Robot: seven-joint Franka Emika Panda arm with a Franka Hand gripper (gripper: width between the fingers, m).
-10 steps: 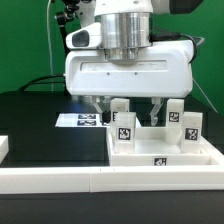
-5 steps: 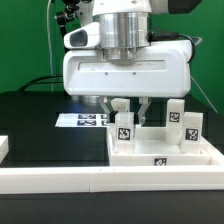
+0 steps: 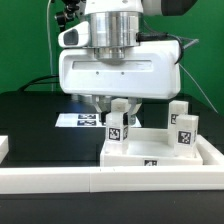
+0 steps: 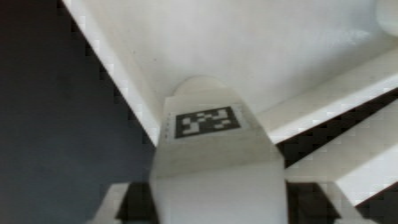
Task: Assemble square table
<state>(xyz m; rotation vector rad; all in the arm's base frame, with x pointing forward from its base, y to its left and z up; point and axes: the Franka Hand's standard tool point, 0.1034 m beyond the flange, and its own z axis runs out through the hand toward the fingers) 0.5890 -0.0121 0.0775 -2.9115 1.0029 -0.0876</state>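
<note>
We see the pincer point(image 3: 120, 107) clenched on a table leg point(image 3: 117, 122) above the square tabletop point(image 3: 140, 152); a tilted leg risks jamming or slipping.

Wrist cam: one white blocky leg point(image 4: 214, 165) fills the centre of the frame, rounded end pointing away from the camera. A black-and-white square tag point(image 4: 208, 121) sits on its facing side, slightly skewed and soft-focus, but the pattern is clearly visible. The gripper point(image 4: 214, 205) straddles the near end of the leg, with pale fingers point(image 4: 125, 205) showing on both sides, flush against it with no visible gap. Beyond the leg, the white square table slab point(image 4: 267, 50) runs diagonally across the frame, its raised rim showing as a brighter band with a shadowed step beside it. Black table surface point(image 4: 54, 130) covers the remaining side. Whole frame is a bit blurred.
</note>
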